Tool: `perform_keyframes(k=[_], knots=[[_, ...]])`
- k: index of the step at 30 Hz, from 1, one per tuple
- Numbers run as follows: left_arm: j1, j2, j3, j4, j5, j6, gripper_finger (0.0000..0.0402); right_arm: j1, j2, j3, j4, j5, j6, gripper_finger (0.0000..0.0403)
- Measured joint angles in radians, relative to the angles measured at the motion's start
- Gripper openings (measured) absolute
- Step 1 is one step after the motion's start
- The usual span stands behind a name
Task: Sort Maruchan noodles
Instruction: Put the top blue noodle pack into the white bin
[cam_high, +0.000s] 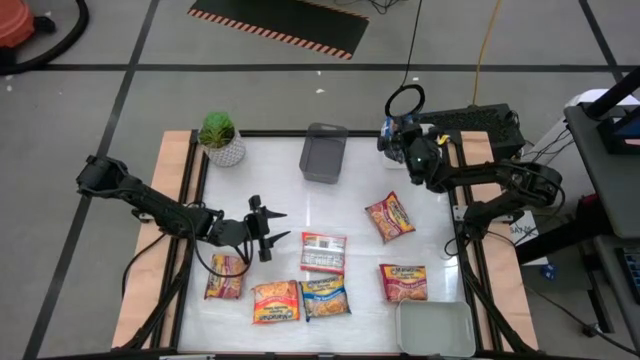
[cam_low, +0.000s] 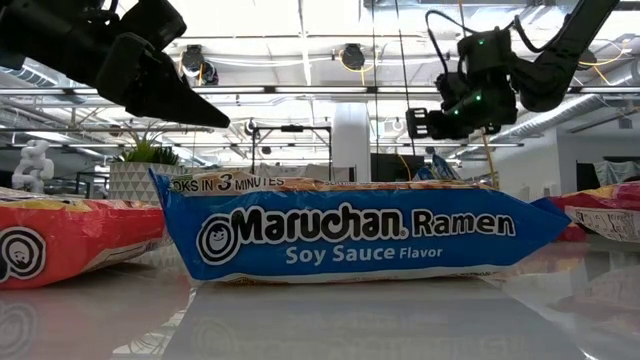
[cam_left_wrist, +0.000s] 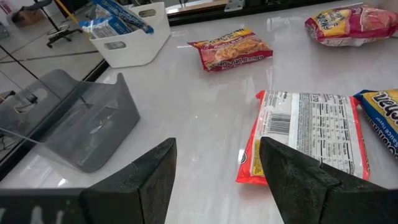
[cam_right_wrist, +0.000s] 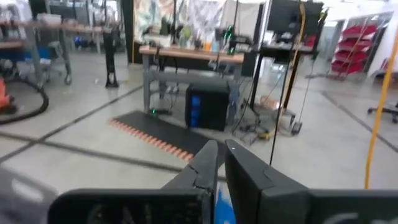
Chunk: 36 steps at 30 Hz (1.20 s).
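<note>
The left gripper (cam_high: 272, 229) hovered partly open and empty beside the white-and-red packet (cam_high: 323, 252), touching nothing. The right gripper (cam_right_wrist: 221, 163) (raised near the table's far right corner) had its fingers nearly together with a sliver of something blue between them; what it was I could not tell. Other Maruchan noodles (cam_high: 300, 299) lay flat near the table's front edge
</note>
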Motion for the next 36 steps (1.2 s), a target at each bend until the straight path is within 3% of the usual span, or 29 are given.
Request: perform_keyframes(k=[4,8,11,20,24,27,30,36], knots=[[0.000,0.000,0.000,-0.006,0.000,-0.011,0.0237,0.002,0.000,0.000,-0.120,0.000,0.099,0.0020],[0.000,0.000,0.000,-0.006,0.000,-0.011,0.0237,0.003,0.000,0.000,-0.148,0.001,0.197,0.0045],[0.000,0.000,0.000,-0.006,0.000,-0.011,0.0237,0.003,0.000,0.000,-0.149,0.000,0.201,0.0087],[0.000,0.000,0.000,-0.005,0.000,-0.029,0.0237,-0.013,0.000,0.000,-0.243,-0.004,0.196,0.0261],[0.000,0.000,0.000,-0.005,0.000,-0.033,0.0237,-0.036,0.000,0.000,-0.267,-0.063,0.202,0.0306],[0.000,0.000,0.000,-0.005,0.000,-0.043,0.0237,-0.059,0.000,0.000,-0.310,-0.073,0.213,0.0309],[0.000,0.000,0.000,-0.005,0.000,-0.047,0.0237,-0.080,0.000,0.000,-0.345,-0.082,0.226,0.0285],[0.000,0.000,0.000,-0.005,0.000,-0.047,0.0237,-0.093,0.000,0.000,-0.340,-0.125,0.197,0.0177]])
